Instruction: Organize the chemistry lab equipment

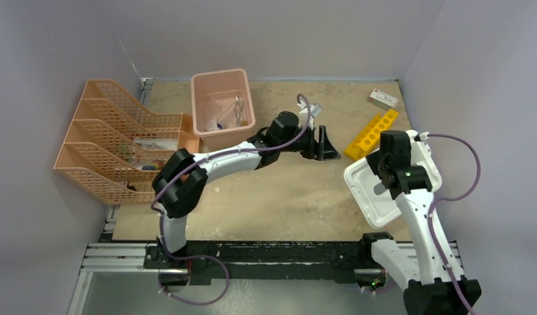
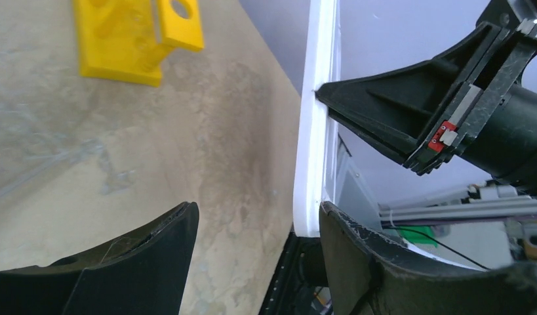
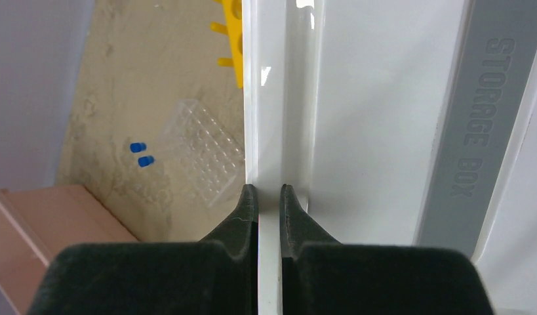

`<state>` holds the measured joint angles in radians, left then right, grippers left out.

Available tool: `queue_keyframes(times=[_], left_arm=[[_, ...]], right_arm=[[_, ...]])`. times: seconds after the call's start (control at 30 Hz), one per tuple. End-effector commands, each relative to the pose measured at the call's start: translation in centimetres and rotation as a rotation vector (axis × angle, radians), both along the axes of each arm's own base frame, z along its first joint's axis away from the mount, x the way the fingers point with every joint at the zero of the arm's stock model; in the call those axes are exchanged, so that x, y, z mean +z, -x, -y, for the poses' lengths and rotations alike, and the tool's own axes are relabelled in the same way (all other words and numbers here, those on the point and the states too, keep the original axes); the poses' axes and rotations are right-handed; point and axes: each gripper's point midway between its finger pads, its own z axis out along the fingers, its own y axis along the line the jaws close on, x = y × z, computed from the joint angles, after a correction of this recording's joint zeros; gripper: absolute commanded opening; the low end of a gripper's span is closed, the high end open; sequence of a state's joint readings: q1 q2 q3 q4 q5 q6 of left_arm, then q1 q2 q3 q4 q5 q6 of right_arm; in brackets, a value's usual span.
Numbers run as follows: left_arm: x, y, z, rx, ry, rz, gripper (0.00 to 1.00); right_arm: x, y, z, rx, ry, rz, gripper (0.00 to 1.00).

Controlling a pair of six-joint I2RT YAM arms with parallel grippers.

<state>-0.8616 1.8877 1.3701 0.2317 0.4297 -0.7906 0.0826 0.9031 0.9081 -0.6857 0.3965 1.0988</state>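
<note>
Lab equipment, unsorted lot: yellow rack (image 1: 370, 131) lies on the desk (image 1: 285, 203) at the far right. The clear rack (image 3: 206, 147) and two blue-capped tubes (image 3: 141, 155) lie just beside each other on the desk, near the pink bin (image 1: 206, 82). Metal pieces (image 1: 238, 108) show inside the bin, too small to name. Item in hand: white lid (image 1: 364, 190), held off the desk at the right, its rim pinched between the narrow jaws of the right gripper (image 3: 269, 197). Second entry, left gripper (image 2: 256, 210): jaws wide, holding nothing, pointed at the lid's edge and near it, with no contact shown. Step, as judged: bringing the lid toward the bin, likely with a second hold from the left. Handling notes: the right grip sits on a thin rim only, so the lid may swing or slip; move slowly. If the left takes hold, it should straddle the edge squarely, apart from the right jaws, and close fully before the right lets go. Loose pieces on the desk probably belong in the bin first, since closing it now would shut them out. The lid should be carried high enough to pass over both racks.
</note>
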Motion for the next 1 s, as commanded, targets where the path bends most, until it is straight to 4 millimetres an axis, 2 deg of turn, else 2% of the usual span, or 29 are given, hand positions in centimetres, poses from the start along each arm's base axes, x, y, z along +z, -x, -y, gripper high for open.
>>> queue_keyframes(times=[0.0, 0.1, 0.17, 0.27, 0.37, 0.53, 0.7, 0.9, 0.97], left_arm=[[4.8, 2.2, 3.3, -0.144, 0.153, -0.005, 0.66], [5.7, 3.0, 4.6, -0.213, 0.198, -0.016, 0.67], [5.0, 3.0, 5.6, -0.231, 0.173, -0.045, 0.67], [5.1, 4.6, 7.2, -0.301, 0.187, -0.084, 0.66], [4.8, 5.3, 7.8, -0.316, 0.184, -0.086, 0.63], [2.4, 4.5, 7.8, -0.275, 0.065, -0.110, 0.46], [3.5, 5.5, 7.5, -0.287, 0.069, -0.114, 0.42], [4.2, 8.8, 7.8, -0.376, 0.073, -0.113, 0.42], [4.5, 9.1, 7.9, -0.376, 0.075, -0.100, 0.37]], right_arm=[[3.5, -0.1, 0.0, 0.023, 0.005, 0.091, 0.00], [4.6, -0.3, -0.4, 0.049, -0.003, 0.139, 0.00], [5.0, -0.2, -0.6, 0.061, -0.006, 0.150, 0.00], [6.0, 0.3, -0.5, 0.067, 0.000, 0.154, 0.00], [7.1, 0.4, -0.2, 0.079, 0.034, 0.192, 0.00], [8.4, 0.5, -0.4, 0.118, 0.061, 0.223, 0.00], [8.8, 0.6, -0.8, 0.156, 0.069, 0.252, 0.00], [10.0, 0.6, -1.2, 0.184, 0.073, 0.286, 0.00], [10.2, 0.6, -1.4, 0.196, 0.068, 0.292, 0.00]])
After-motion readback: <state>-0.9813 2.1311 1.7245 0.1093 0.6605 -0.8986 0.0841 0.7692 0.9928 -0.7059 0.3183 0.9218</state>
